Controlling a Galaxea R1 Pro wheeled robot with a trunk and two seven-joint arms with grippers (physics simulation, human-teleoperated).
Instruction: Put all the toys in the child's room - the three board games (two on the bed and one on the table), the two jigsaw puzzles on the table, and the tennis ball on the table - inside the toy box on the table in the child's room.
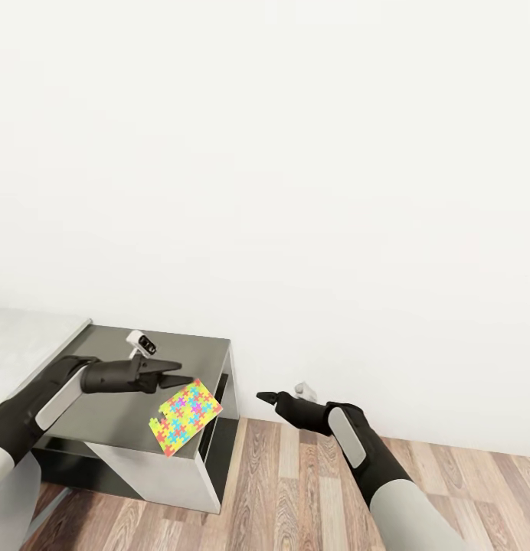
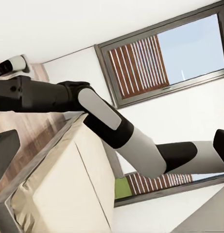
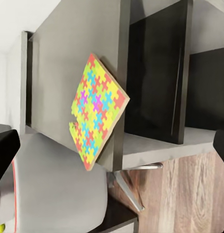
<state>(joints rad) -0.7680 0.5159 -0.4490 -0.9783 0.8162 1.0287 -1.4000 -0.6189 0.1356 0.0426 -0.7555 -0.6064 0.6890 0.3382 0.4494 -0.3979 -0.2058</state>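
Left end effector (image 1: pixel 181 373) above jigsaw puzzle (image 1: pixel 184 417), grip contact unclear.

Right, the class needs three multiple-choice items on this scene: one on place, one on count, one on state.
1. Where is the multicoloured flat jigsaw square?
A on the wood floor
B at the front edge of the dark grey cabinet
C on a red chair
2. How many jigsaw squares can be seen?
A one
B two
C three
3. How does the square lie?
A flat
B tilted
C rolled up
Answers: 1 B, it overlaps the cabinet's front edge; 2 A, a single square can be counted; 3 A, the right wrist view shows it lying flat on the cabinet top.
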